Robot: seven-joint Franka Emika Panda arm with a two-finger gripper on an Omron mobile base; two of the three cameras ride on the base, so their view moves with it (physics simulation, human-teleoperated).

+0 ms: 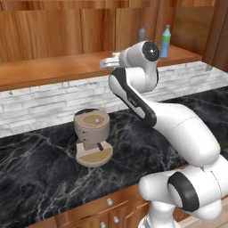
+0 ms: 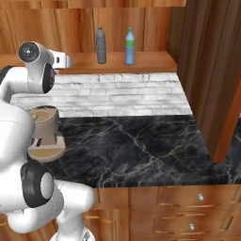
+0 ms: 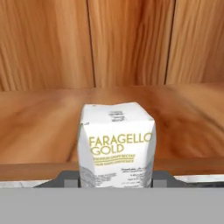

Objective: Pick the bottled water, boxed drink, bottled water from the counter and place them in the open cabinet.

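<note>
White and cream, the boxed drink (image 3: 117, 146) stands upright in the hand view: a small rectangular carton with a folded top, its front printed "FARAGELLO GOLD" in yellow-gold letters above lines of print too small to read. It is held in the air just in front of the front edge of the cabinet's wooden shelf (image 3: 39, 127), between the two sides of the gripper (image 3: 116, 180), whose fingers are hidden behind the carton's lower corners; the jaws look closed in on the carton's sides, pinching it, though the contact itself is not visible. Behind it rise the cabinet (image 3: 131, 41) back panels of warm brown vertical wood.

From the right base view, the arm reaches up to the shelf's left part, and the gripper's pale end (image 2: 63, 60) lies level with the shelf board (image 2: 150, 62). Further right on the same board stand the two bottles of water, upright and just apart: the greyish bottle with a dark cap (image 2: 100, 45) and, on its right, the blue bottle with a green cap (image 2: 130, 46). In the left base view they stand near the shelf's right end, partly behind the arm's wrist.

Below, on the black marble counter (image 2: 136, 146) with white veins, a beige coffee machine (image 1: 92, 136) stands near the white brick backsplash (image 2: 122, 94).
</note>
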